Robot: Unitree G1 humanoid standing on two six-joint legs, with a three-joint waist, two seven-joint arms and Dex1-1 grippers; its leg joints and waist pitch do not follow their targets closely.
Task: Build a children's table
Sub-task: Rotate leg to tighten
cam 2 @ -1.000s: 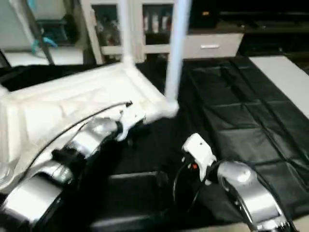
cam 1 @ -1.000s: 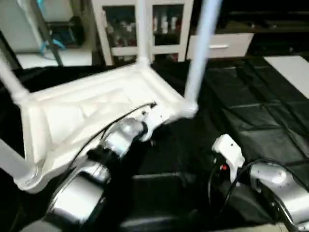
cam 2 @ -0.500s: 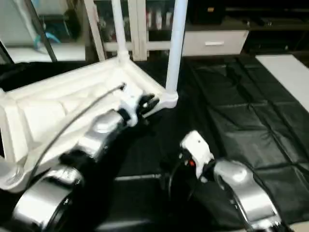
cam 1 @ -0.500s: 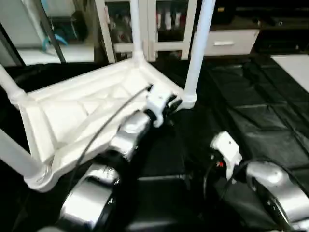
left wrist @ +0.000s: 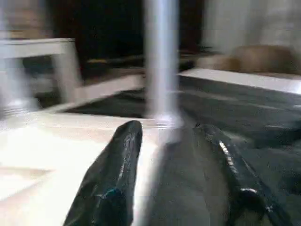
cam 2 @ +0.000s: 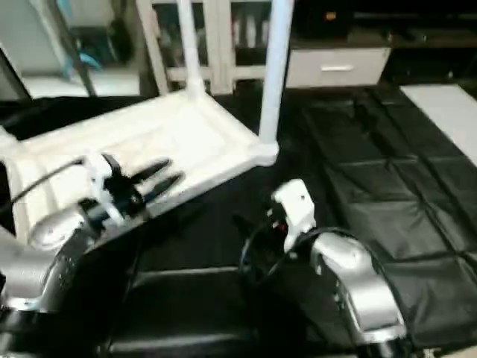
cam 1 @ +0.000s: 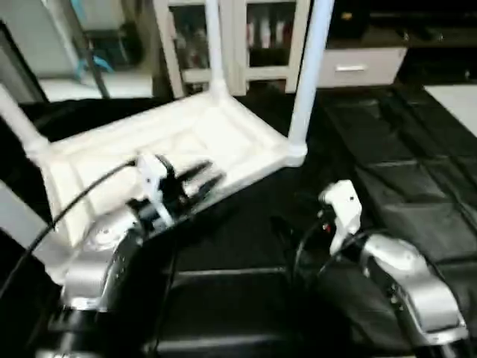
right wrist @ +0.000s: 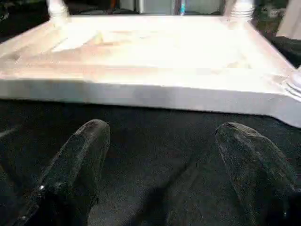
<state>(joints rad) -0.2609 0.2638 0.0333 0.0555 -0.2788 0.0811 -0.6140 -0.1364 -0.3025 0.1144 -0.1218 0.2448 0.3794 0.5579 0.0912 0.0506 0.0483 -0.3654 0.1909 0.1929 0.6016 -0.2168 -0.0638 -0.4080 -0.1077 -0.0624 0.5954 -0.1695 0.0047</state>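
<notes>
A: Where is the children's table (cam 1: 171, 142) found, and how is it set?

B: It is seen upside down on the black mat (cam 1: 387, 149), toward the far left part of it; the ribbed underside is turned up, and legs (cam 1: 307, 74) are stood in the corner sockets, their upper ends cut off by the frame.

A: Which gripper is placed nearer?

B: The left gripper (cam 1: 200, 177) is held over the top's near long rim, fingers apart and nothing between them; its fingers are pointed along that rim toward the near right corner, where a leg (left wrist: 161, 61) is socketed just beyond the fingertips; the rim's long axis is run from the left edge of the mat toward that corner.

A: And the right?

B: The right gripper (right wrist: 164, 165) is kept low over bare mat, fingers spread wide and empty; the rim (right wrist: 141, 92) is faced broadside, a little apart.

A: What is hard to make out?

B: How firmly the legs are seated cannot be told; the near left corner is partly covered by the left forearm.
</notes>
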